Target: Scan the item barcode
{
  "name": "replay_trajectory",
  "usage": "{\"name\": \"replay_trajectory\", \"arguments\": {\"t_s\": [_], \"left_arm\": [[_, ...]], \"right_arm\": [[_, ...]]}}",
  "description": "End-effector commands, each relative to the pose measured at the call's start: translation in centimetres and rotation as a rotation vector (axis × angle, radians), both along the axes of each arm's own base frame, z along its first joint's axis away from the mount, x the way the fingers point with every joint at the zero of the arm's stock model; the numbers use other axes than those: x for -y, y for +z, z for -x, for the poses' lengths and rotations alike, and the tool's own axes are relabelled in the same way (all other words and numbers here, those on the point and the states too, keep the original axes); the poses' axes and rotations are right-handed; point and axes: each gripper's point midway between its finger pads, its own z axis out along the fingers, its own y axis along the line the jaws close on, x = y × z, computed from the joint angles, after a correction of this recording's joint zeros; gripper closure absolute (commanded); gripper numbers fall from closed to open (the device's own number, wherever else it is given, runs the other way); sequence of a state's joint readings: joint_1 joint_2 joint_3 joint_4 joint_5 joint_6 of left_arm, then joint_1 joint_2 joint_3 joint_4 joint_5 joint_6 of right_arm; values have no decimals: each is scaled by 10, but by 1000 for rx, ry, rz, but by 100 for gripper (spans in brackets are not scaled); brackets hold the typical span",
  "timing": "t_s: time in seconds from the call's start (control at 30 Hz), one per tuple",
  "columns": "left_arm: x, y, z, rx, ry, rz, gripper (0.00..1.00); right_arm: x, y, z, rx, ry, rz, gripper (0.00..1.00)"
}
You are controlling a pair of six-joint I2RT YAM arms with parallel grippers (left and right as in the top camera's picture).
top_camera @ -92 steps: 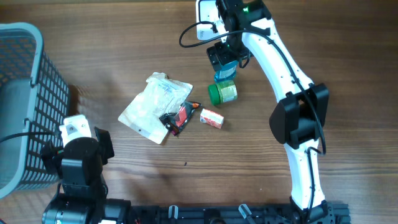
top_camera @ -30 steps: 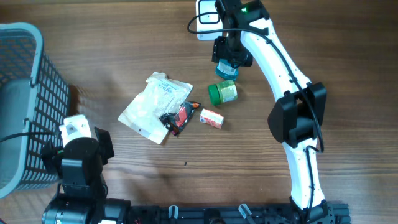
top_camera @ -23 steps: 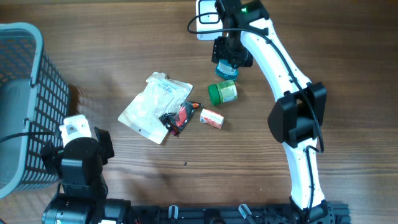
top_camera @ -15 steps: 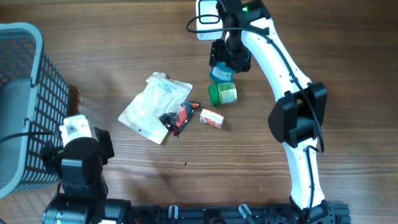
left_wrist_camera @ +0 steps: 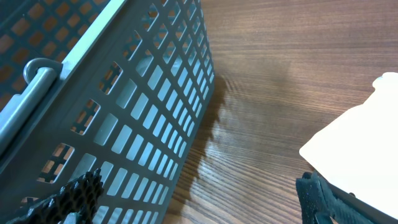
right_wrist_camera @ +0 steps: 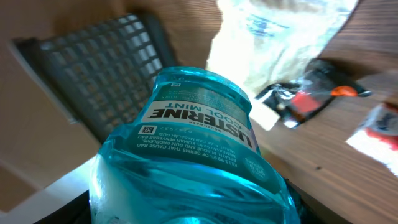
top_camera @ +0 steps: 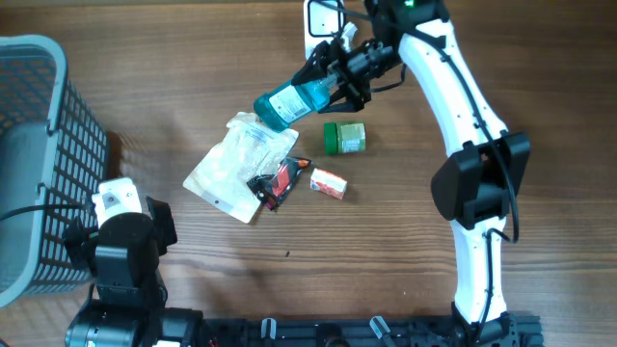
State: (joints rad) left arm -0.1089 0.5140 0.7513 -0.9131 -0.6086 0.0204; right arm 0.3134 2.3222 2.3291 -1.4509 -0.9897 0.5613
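The mouthwash bottle is up off the table! Half a second ago it stood upright just above the green jar. Now the right gripper has it clamped at one end and swung onto its side, free end pointing toward eight o'clock, hanging over the top corner of the plastic bag. In the wrist view the blue bottle fills the picture, its label upside down. The jar has turned slightly and lies at four o'clock from the bottle. The small red and white box and the black and red item sit where they were. The brown wooden table has a white scanner at twelve o'clock and a grey basket at nine o'clock. The left gripper is beside the basket, fingers spread wide, holding nothing.
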Motion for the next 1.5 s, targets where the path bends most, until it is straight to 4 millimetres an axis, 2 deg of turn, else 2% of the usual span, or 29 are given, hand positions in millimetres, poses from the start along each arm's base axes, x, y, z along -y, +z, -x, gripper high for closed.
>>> {"name": "replay_trajectory", "arguments": {"t_s": [0.0,0.23,0.37,1.23,1.33,1.4,1.47], "left_arm": [[-3,2,1,6,15,-6,0],[-3,2,1,6,15,-6,0],[-3,2,1,6,15,-6,0],[-3,2,1,6,15,-6,0],[-3,2,1,6,15,-6,0],[-3,2,1,6,15,-6,0],[-3,2,1,6,15,-6,0]], "right_arm": [[2,59,2,-51,-39,-200,38],[4,66,-12,-168,-137,-212,37],[0,74,-19,-135,-129,-258,37],[-2,78,-24,-111,-129,-277,38],[-3,78,-33,-22,-115,-286,38],[-3,75,-50,188,-89,-270,37],[1,65,-63,325,-85,-203,37]]}}
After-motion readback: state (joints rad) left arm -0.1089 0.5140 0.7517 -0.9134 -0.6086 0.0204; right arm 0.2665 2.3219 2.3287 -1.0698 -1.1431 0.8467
